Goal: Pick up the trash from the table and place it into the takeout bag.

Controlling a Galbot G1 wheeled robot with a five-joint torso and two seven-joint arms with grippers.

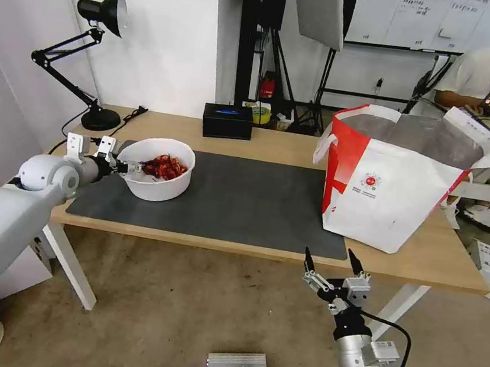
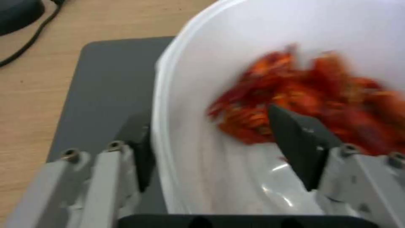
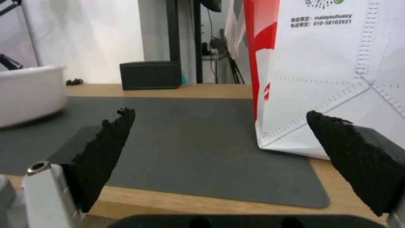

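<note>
The white bowl of red shells point(image 1: 160, 168) is seen on the dark mat point(image 1: 243, 201) at the bench's left end, its rim straddled by the left gripper point(image 2: 219, 139), whose jaws are spread and not yet clenched. A one-sided rim grip could tip it and spill shells. The right gripper point(image 1: 333, 264) is held released below the bench edge, near the takeout bag point(image 1: 399, 184). The bag's interior is partly visible.

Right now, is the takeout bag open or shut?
Open. The takeout bag stands upright on the table, mouth spread wide, silver foil lining visible inside.
</note>
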